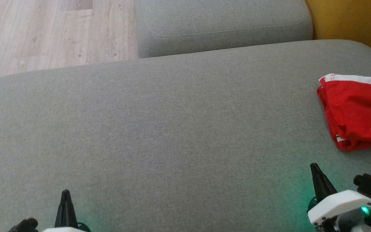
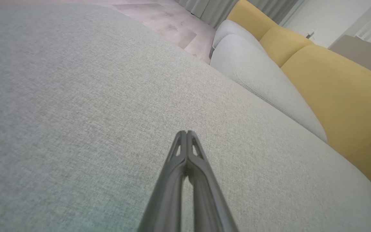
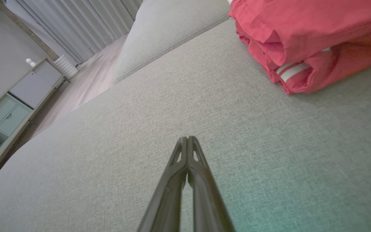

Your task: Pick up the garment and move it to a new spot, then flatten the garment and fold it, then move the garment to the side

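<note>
Looking down at the grey seat (image 1: pixel 172 129), I have both grippers at its near edge, and neither holds anything. My left gripper (image 1: pixel 65 192) is at the near left. Its two dark fingers are pressed together with the tips meeting, and the left wrist view shows them over bare fabric. My right gripper (image 1: pixel 314 165) is at the near right, its fingers likewise pinched together on nothing. A green light (image 1: pixel 364 210) glows on its white wrist housing and tints the fabric nearby. I cannot tell whether either fingertip touches the seat.

The garment (image 1: pixel 356 112), red with white trim, lies folded in a compact stack at the far right of the seat, cut off by the right edge of the head view. It is farther away than my right gripper and apart from it. In the right wrist view a white stripe shows between the layers.

Beyond the seat is a second grey cushion (image 1: pixel 221 25), with wooden floor (image 1: pixel 43 32) to its left and a yellow backrest (image 1: pixel 349 19) to its right.
</note>
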Controlling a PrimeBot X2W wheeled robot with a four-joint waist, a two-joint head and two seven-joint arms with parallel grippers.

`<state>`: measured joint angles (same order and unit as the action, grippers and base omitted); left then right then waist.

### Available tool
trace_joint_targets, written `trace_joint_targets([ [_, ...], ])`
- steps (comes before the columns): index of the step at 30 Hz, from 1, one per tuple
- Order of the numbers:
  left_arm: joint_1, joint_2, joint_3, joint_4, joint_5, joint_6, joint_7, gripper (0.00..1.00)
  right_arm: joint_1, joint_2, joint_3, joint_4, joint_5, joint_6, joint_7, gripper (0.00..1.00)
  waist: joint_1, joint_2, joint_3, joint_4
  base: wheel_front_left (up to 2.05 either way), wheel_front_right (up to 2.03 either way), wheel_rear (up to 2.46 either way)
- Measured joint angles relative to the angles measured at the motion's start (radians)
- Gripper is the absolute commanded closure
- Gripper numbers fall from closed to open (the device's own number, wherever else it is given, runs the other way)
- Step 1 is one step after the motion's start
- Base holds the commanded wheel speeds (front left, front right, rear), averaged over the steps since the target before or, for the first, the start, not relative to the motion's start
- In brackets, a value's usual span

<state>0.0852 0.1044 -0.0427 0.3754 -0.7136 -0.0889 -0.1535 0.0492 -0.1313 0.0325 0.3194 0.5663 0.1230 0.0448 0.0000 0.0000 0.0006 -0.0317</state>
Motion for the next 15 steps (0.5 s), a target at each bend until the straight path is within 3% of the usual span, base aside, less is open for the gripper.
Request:
trace_joint_targets([
  [15, -0.02, -0.01, 0.015, -0.015, -0.132, -0.001, 0.039, 1.0, -0.021, 0.019, -0.021, -0.004, 0.156, 0.0, 0.006, 1.0, 0.0, 0.0, 0.0, 0.005, 0.0, 0.0, 0.0],
])
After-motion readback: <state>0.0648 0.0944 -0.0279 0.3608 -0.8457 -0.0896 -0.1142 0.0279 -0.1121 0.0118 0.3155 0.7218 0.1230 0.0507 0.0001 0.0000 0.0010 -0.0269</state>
